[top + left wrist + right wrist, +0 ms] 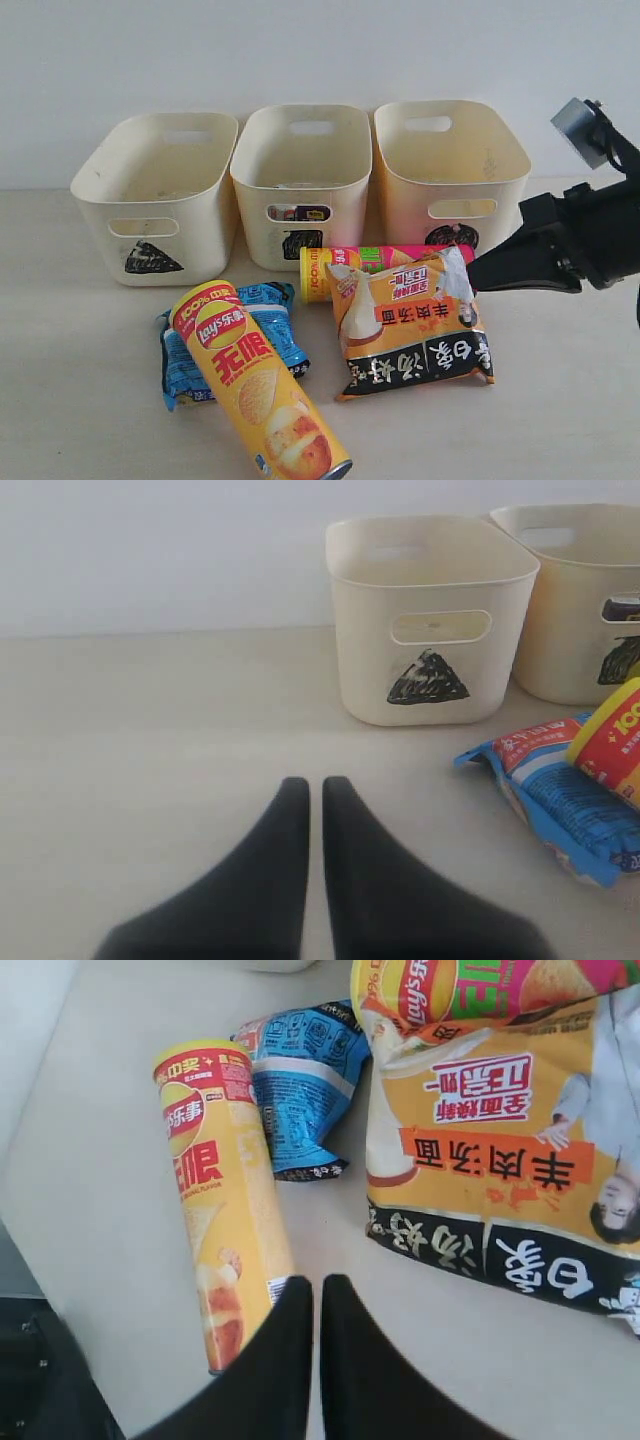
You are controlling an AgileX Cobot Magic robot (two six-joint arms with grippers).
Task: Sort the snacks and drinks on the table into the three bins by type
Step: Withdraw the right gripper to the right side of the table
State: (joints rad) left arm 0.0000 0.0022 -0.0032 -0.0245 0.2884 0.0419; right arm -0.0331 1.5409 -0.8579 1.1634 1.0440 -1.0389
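Observation:
The yellow Lay's chip can (262, 385) lies at the front of the table (80, 400), resting on the blue crinkly packet (185, 355). The orange-and-black bag (415, 330) lies to their right, and behind it lies the pink chip can (385, 258). Part of a dark carton (312, 213) shows through the handle cut-out of the middle bin (300, 170); the white and blue carton is hidden. My right gripper (474, 274) hovers shut and empty beside the bag's right edge. In the right wrist view this gripper (317, 1285) points between the yellow can (225, 1200) and the bag (500, 1150). My left gripper (315, 785) is shut over bare table.
The triangle bin (155, 195) stands at the back left and the circle bin (450, 170) at the back right, flanking the middle bin along a white wall. In the left wrist view the triangle bin (430, 620) and the blue packet (570, 800) lie ahead.

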